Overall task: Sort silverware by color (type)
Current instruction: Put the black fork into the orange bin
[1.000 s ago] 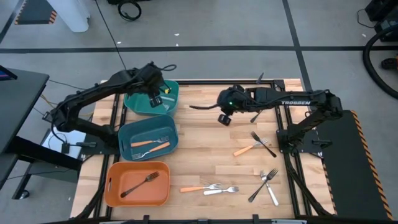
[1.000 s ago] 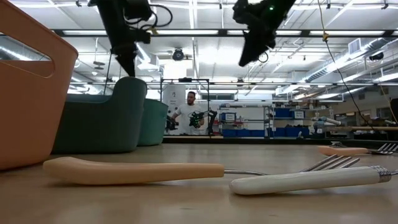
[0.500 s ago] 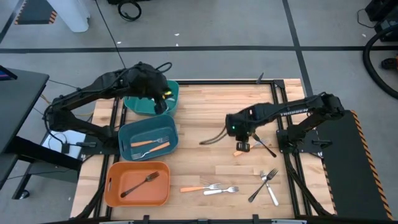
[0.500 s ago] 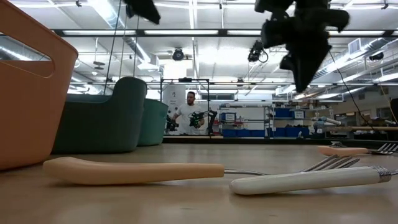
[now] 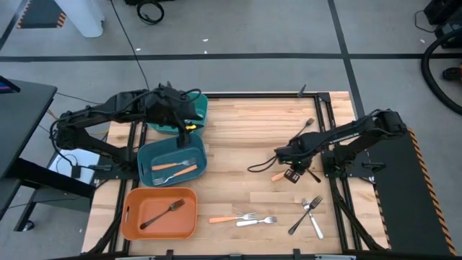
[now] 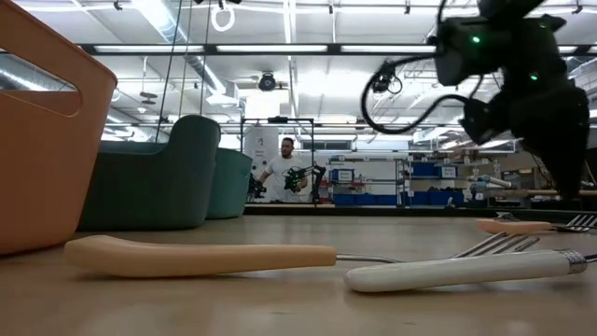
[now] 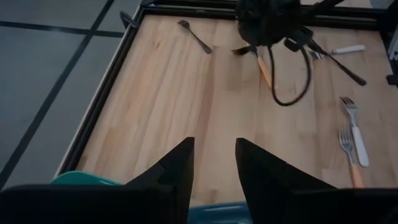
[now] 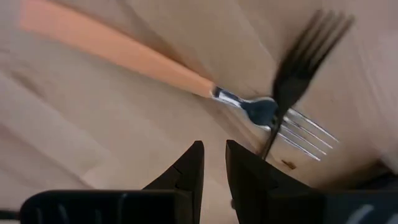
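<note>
My right gripper (image 5: 291, 173) (image 8: 211, 163) hovers open, low over an orange-handled fork (image 8: 118, 53) near the table's right side. A black fork (image 8: 298, 62) lies with its tines across that fork's silver head. My left gripper (image 5: 185, 130) (image 7: 213, 165) is open and holds nothing, raised over the edge between the dark green bin (image 5: 199, 108) and the teal bin (image 5: 144, 155). Orange-handled forks (image 5: 173, 170) lie in the teal bin, and a black fork (image 5: 162, 214) lies in the orange bin (image 5: 133, 217).
More forks lie flat on the wood: a black one (image 5: 307, 124) toward the far edge, an orange-handled (image 5: 229, 218) and a white-handled (image 5: 258, 222) pair near the near edge, and a black and white pair (image 5: 310, 214) at near right. A cable loop (image 5: 261, 165) hangs from my right arm.
My right gripper swung from the far middle of the table toward the near right and came down over the orange-handled fork. My left gripper rose from above the dark green bin and shifted a little toward the teal bin.
</note>
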Controlling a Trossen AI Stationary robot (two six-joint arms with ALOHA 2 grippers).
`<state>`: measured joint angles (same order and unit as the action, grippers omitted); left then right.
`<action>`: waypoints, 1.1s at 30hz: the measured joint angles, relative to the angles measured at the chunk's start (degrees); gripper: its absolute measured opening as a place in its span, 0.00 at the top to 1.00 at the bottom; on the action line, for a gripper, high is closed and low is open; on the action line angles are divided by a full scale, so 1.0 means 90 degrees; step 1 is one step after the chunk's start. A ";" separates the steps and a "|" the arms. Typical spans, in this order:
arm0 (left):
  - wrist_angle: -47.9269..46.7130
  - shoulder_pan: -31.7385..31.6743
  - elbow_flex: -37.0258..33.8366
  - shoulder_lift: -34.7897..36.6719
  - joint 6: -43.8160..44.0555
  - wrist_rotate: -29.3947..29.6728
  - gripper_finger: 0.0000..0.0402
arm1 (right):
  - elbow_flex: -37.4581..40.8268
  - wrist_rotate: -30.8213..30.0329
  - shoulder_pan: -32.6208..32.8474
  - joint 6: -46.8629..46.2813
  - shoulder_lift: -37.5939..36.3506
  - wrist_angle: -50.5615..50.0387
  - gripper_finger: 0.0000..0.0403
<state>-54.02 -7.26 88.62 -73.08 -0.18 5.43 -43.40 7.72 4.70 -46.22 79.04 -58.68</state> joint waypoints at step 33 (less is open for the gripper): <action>0.0506 0.0039 0.0000 -0.0010 0.0415 0.0005 0.68 | 0.2189 -0.0629 -0.0028 -0.1153 -0.1376 0.1132 0.88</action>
<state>-49.47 -6.92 88.62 -73.17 3.55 5.48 -23.70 2.07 4.45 -56.60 66.65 -48.49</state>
